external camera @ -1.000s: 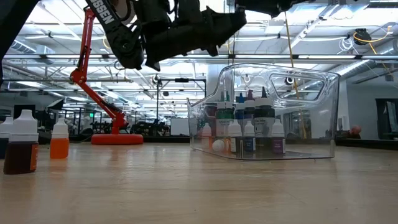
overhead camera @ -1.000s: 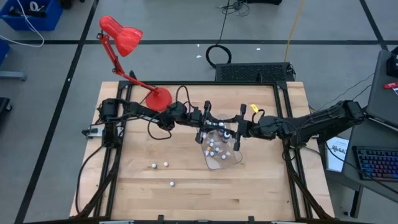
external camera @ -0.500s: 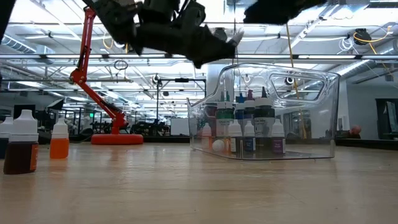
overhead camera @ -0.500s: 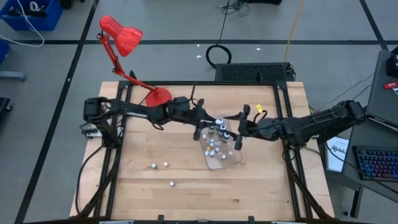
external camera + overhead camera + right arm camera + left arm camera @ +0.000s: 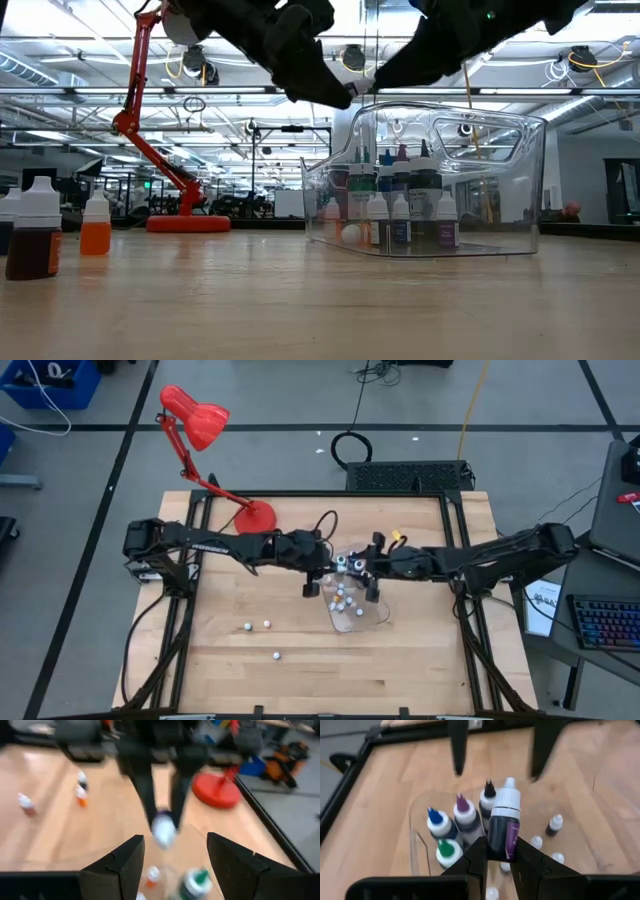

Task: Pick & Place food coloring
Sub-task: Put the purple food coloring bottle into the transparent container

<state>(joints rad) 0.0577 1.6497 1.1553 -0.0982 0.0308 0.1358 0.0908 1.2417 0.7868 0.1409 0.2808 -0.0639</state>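
Note:
My left gripper [image 5: 501, 852] is shut on a dark food coloring bottle [image 5: 503, 822] with a white cap, above the clear tray [image 5: 352, 622]. In the tray, several food coloring bottles stand upright, among them blue [image 5: 435, 816], purple [image 5: 462, 805], black [image 5: 487, 790] and green [image 5: 445, 850] tops, with tinier whitish ones [image 5: 536, 841] beside them. My right gripper [image 5: 175, 865] is open and faces the left one from the tray's right side [image 5: 362, 572]. Three small bottles [image 5: 257, 625] stand loose on the table to the tray's left. My left gripper pinches the dark bottle's lower body [image 5: 499, 849] between its two fingers [image 5: 476, 857]. The bottle lies along the fingers, and its white cap [image 5: 507, 800] sticks out past their tips. The fingers slant down from the table's left. The bottle is lifted clear above the tray.
A red desk lamp [image 5: 205, 422] stands with its base [image 5: 255, 517] at the table's far left. In the low view, a brown bottle [image 5: 35, 235] and an orange one [image 5: 95, 228] stand at the left. The black frame [image 5: 470, 650] borders the table.
My left gripper has come lower over the tray, carrying the bottle. My right gripper has moved left toward the left gripper, over the tray.

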